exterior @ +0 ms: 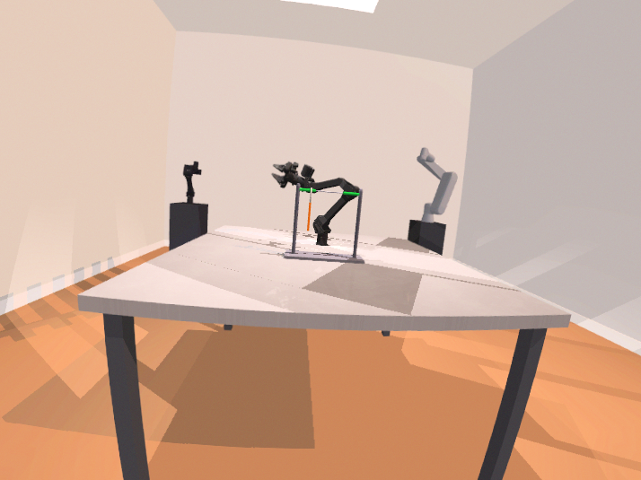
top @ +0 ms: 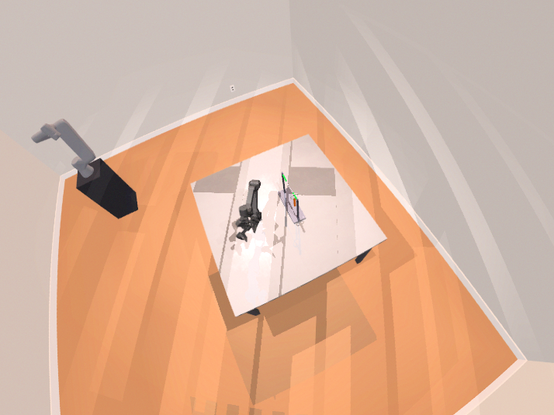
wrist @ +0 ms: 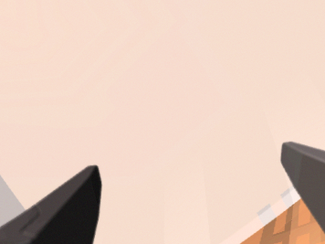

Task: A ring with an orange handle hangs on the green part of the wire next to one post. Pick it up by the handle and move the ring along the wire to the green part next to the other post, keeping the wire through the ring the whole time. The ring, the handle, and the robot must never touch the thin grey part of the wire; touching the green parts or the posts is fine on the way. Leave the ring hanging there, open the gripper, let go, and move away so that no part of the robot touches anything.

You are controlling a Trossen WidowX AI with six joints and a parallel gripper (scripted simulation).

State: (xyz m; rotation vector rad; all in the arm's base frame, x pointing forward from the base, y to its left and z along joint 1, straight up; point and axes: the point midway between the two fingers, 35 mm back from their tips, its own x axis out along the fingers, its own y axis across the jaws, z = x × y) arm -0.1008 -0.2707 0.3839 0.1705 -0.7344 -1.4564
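Observation:
The ring (exterior: pixel 311 191) hangs on the green part of the wire beside one post (top: pixel 297 211) (exterior: pixel 294 223). Its orange handle (top: pixel 294 202) (exterior: pixel 308 216) points down, clear of the base (exterior: pixel 323 257). The other post (top: pixel 283 185) (exterior: pixel 357 225) has its own green part (top: pixel 285 178) (exterior: pixel 350 194), and thin grey wire runs between the green parts. My gripper (exterior: pixel 274 170) is open and empty, raised off to the side of the stand, away from the handle. The wrist view shows both fingertips wide apart with only wall and floor beyond; ring and handle are out of that view.
The stand is on the white table (top: pixel 323 229) (exterior: pixel 214 287). In the exterior view my arm (exterior: pixel 336 208) is behind the stand. A grey arm (top: pixel 76 142) (exterior: pixel 443 191) on a black pedestal (top: pixel 109 191) is off the table, and a small black arm (exterior: pixel 188 183) is at the left of the exterior view.

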